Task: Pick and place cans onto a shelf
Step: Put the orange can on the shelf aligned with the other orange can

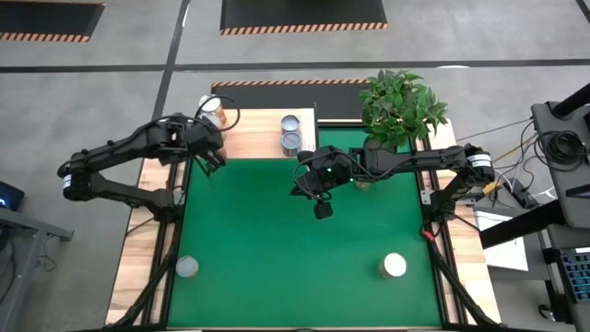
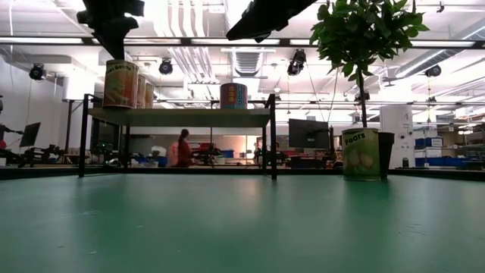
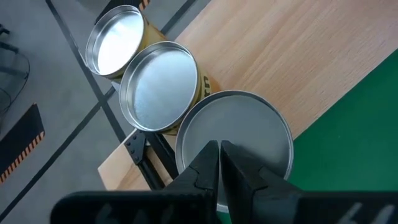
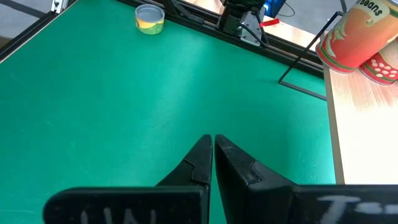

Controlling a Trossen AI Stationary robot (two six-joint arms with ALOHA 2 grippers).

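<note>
5 cans (image 1: 291,133) on shelf (image 1: 258,135)

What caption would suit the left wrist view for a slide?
Shut left gripper above three cans clustered at the corner of the wooden shelf, beside the green mat.

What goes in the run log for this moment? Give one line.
left tool: shut, above cans on shelf | right tool: shut, empty, over green mat | three cans left on mat
</note>
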